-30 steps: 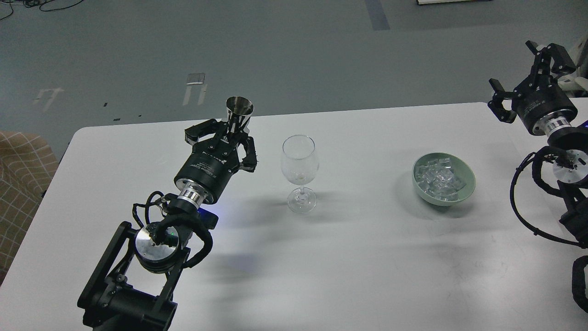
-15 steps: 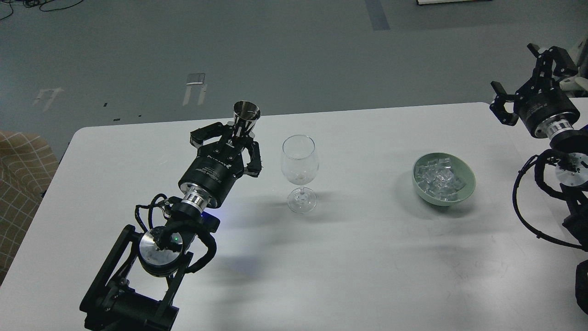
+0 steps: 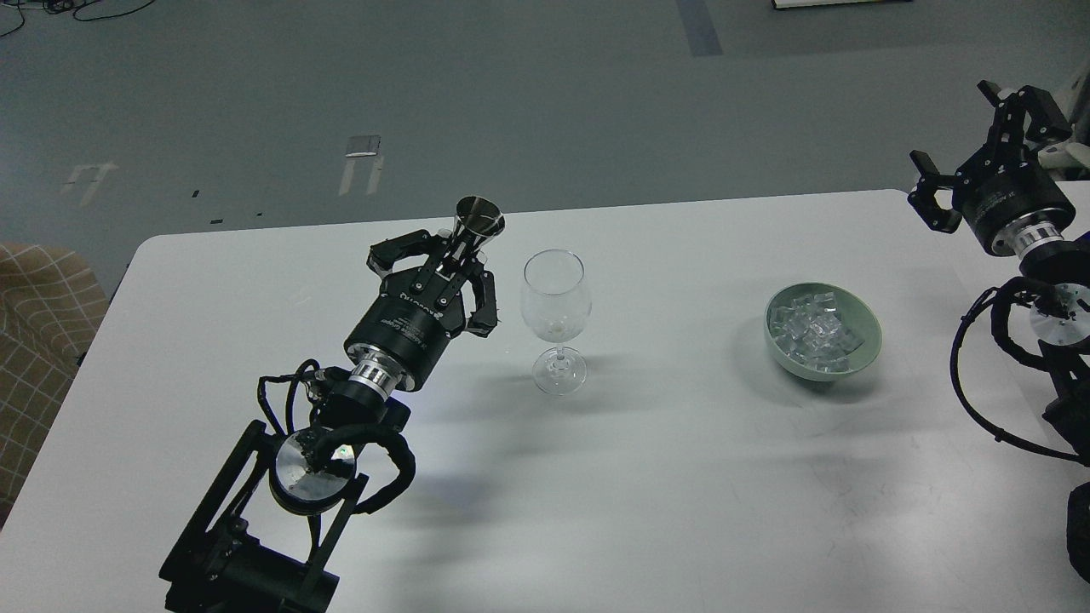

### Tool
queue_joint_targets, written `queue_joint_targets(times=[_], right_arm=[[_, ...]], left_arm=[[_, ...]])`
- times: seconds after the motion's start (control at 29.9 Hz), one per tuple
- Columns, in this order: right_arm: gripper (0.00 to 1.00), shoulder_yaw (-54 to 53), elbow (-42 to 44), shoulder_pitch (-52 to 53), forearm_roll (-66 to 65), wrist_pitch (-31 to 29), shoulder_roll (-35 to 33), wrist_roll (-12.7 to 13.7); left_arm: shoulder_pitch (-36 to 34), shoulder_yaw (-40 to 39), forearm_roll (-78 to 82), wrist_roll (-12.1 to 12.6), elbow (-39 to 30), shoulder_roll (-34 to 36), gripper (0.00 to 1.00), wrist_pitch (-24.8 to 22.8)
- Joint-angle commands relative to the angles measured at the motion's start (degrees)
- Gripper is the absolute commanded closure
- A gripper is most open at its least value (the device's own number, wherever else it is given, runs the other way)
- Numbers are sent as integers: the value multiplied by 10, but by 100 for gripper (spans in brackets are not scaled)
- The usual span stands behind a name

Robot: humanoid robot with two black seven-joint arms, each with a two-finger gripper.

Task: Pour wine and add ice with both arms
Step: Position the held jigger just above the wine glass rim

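My left gripper (image 3: 456,255) is shut on a small shiny metal measuring cup (image 3: 477,220), tilted a little to the right, just left of the wine glass's rim. The clear wine glass (image 3: 556,317) stands upright mid-table and looks empty. No stream of wine shows. A pale green bowl (image 3: 862,340) holds many clear ice cubes (image 3: 811,328) at the right. My right gripper (image 3: 971,128) is open and empty, raised at the table's far right edge, up and right of the bowl.
The white table (image 3: 664,477) has its far edge just behind the metal cup. Grey floor lies beyond. A tan checked chair (image 3: 34,332) stands left of the table. My right arm's cables (image 3: 979,383) hang near the bowl's right.
My left gripper has carried the metal cup to the right, closer to the wine glass. My right gripper stayed almost still.
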State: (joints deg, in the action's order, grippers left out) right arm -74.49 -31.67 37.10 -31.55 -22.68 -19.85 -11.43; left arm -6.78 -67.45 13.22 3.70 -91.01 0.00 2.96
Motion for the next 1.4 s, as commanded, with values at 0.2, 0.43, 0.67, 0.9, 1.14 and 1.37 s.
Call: queue_joint_targets(times=[0.2, 0.43, 0.67, 0.9, 1.14, 1.37], right_arm=[[0, 0, -2, -4, 1, -1, 0, -1], [0, 0, -4, -4, 1, -2, -10, -1], [0, -1, -5, -5, 2, -3, -15, 0], [0, -2, -5, -5, 2, -4, -15, 0], [0, -3, -5, -5, 2, -3, -15, -1], [0, -5, -4, -7, 2, -3, -14, -1]], left_arm=[[-6, 6, 33, 0, 3, 0, 98, 4], [-13, 14, 69, -4, 26, 0, 98, 0], [-21, 15, 83, -4, 31, 0, 98, 0], [-24, 25, 91, -2, 31, 0, 99, 0], [-29, 29, 111, 0, 32, 0, 99, 0], [-36, 29, 116, 0, 40, 0, 99, 0]])
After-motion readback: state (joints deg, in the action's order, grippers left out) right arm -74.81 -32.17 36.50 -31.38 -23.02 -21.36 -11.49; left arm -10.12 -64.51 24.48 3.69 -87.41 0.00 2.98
